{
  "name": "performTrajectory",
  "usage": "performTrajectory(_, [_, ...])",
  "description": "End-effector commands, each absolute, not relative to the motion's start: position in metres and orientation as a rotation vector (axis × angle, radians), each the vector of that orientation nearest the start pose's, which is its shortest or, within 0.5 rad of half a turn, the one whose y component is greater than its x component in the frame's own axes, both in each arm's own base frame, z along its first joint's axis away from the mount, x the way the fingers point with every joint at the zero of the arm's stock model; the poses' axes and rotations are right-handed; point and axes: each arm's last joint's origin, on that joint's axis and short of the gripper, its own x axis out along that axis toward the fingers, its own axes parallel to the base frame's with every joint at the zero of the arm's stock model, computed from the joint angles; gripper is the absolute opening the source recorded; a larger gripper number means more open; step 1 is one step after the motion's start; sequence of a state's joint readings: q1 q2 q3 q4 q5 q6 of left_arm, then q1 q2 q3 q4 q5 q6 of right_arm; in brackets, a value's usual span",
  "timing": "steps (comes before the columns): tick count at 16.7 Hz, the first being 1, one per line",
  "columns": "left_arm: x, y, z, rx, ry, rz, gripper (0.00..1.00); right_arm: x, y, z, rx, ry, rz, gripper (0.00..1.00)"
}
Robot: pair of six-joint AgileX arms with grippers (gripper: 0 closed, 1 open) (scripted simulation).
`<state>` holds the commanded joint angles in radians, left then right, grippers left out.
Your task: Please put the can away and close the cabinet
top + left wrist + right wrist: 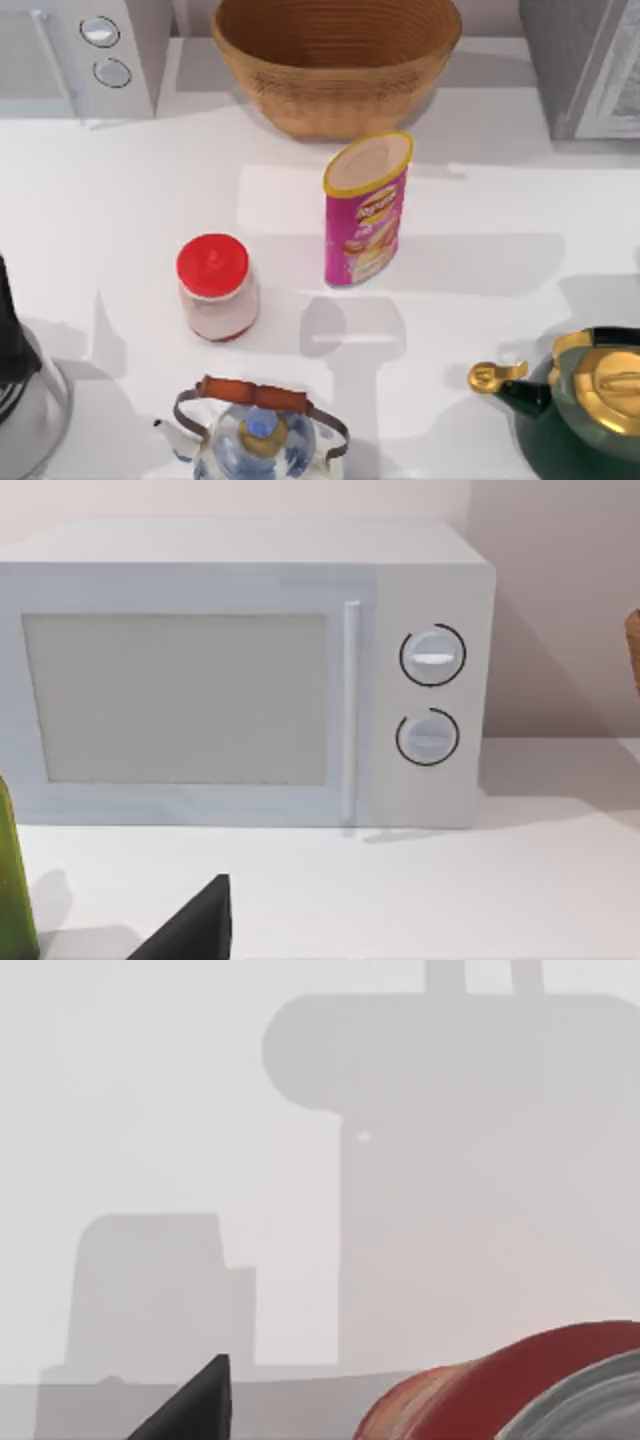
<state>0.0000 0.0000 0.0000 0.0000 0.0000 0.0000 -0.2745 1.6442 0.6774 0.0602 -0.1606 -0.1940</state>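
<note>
Can [366, 210] stands upright at centre frame of the top view: pink and yellow chip tube, tan lid, on the white table [120, 210]. It sits just below the wicker basket [335, 60] at top centre, apart from it. Nothing grips or touches it.

Cabinet [590, 65] is at upper right of the top view, grey, cropped by the frame edge. Can't tell from here whether its door is open or shut.

Other items in the top view:
- Microwave [80, 55] upper left, two dials facing the table. The left wrist view sees it head-on, door shut.
- Red-lidded jar [216, 288] left of the can, near it but apart.
- Blue-and-white kettle [258, 432] at bottom centre, brown handle on top.
- Green teapot [585, 400] with gold lid and spout tip at lower right.
- Dark and silver object [25, 385] at lower left edge, cropped, can't identify it.

Left hand: a dark finger tip [195, 930] shows at the bottom of the left wrist view, over bare table in front of the microwave. A green object [15, 880] stands at that view's left edge. Can't tell whether the hand is open or closed.

Right hand: a dark finger tip [195, 1410] at the bottom of the right wrist view, facing a pale surface with grey shadows; a red and grey rounded shape [520, 1390] sits at lower right. Open or closed, can't tell.
</note>
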Motion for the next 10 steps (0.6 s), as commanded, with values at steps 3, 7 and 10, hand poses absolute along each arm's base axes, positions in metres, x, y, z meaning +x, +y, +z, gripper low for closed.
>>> performTrajectory(3, [0.1057,-0.0012,0.16,0.0,0.0,0.0,1.0,0.2874,-0.0688,0.1057,0.008,0.894,-0.012,1.0])
performTrajectory(7, [0.1057,-0.0012,0.16,0.0,0.0,0.0,1.0,0.2874,-0.0685,0.1053,0.008,0.894,-0.011,1.0])
performTrajectory(10, [0.1057,-0.0012,0.16,0.0,0.0,0.0,1.0,0.2874,-0.0685,0.1053,0.008,0.894,-0.011,0.77])
